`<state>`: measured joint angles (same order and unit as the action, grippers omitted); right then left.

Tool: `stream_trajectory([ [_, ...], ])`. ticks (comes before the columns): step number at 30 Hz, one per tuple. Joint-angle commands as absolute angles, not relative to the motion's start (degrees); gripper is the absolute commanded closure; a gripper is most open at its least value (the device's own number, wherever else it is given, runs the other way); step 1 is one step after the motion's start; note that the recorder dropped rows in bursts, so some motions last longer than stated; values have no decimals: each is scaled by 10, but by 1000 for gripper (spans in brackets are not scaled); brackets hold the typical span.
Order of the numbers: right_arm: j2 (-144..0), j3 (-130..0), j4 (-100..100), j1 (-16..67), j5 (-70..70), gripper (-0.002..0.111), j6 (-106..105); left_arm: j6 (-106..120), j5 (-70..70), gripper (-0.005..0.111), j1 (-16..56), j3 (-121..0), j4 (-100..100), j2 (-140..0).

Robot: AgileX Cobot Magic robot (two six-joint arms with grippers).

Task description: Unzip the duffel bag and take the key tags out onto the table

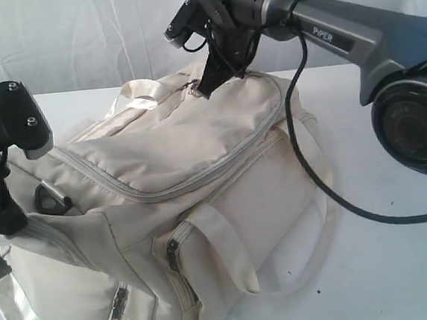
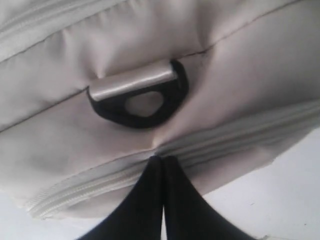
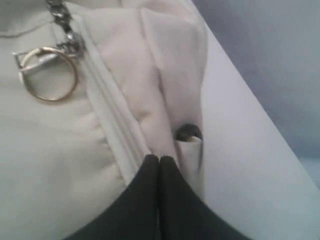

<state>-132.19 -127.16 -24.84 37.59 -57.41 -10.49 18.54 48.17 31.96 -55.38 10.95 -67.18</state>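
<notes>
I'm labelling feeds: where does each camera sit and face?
Exterior: off the arms, overlooking the duffel bag on the table; left arm and right arm show.
Left wrist: close on the bag's black D-ring; shut left hand shows.
Right wrist: facing a zipper's metal ring; shut right hand shows.
Shared: exterior and left wrist both show the D-ring.

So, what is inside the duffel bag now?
Nothing inside shows. The duffel bag has its top zipper closed along its visible length, so fabric covers the interior; the key tags are not in view.
</notes>
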Motion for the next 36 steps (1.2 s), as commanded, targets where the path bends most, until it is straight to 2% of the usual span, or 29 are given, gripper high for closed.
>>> stream_trajectory([
  [1,-1289,-1273,-232,354,-612,108,-97,161,466,107,321,-532,151,-680],
  [10,-1211,-1273,42,251,-700,108,-228,62,462,107,321,-526,265,-680],
  [12,-1209,-1273,113,221,-700,104,-229,61,472,107,321,-527,262,-680],
  [14,-1209,-1273,151,196,-700,94,-229,60,475,107,321,-528,261,-677],
  [20,-1230,-1272,184,172,-697,47,-229,60,459,107,321,-528,225,-635],
  [23,-1252,-1272,200,177,-677,37,-228,60,440,107,321,-528,209,-608],
  [31,-1311,-1272,225,178,-679,41,-224,60,434,107,321,-527,204,-578],
  [36,-1314,-1272,264,178,-699,62,-223,60,433,107,321,-527,198,-576],
])
